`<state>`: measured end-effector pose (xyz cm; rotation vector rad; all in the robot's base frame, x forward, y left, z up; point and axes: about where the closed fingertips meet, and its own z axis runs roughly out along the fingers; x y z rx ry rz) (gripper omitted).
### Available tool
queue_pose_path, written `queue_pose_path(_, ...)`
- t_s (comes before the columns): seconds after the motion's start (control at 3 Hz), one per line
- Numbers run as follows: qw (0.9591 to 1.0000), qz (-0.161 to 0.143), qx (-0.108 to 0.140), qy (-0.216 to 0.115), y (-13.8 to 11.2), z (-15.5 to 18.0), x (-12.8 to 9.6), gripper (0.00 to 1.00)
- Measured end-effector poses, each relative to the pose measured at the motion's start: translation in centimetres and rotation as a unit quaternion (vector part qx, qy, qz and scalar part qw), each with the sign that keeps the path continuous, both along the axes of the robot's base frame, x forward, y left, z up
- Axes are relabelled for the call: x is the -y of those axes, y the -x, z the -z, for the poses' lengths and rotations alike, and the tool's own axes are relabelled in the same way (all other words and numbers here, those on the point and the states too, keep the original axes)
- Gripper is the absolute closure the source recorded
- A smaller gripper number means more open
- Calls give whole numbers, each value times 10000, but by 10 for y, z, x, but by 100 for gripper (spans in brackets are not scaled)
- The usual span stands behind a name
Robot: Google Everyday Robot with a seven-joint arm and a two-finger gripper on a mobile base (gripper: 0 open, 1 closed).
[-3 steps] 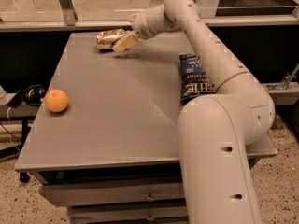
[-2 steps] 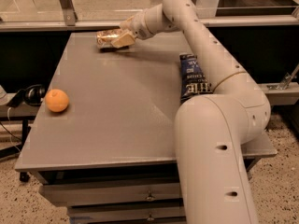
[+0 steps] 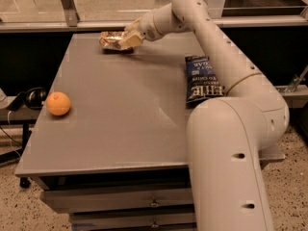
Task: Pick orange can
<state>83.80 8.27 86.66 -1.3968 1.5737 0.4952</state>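
Tool (image 3: 129, 36) on orange can (image 3: 109, 40), far table (image 3: 120, 129) edge | nearer vs 1s ago | grip unclear

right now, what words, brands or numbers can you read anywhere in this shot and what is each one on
"ETTLE", roughly: big white letters on the dark blue chip bag; the word looks cut short.
Smaller white lines on the same bag: too blurred to read.
Orange can, at the table's far edge with the gripper at it: no readable print.
Orange fruit: no text.
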Motion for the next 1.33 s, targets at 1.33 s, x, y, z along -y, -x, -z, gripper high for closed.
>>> queue_pose_path(1.33, 9955, 203, 6, -926, 39, -77, 52, 100)
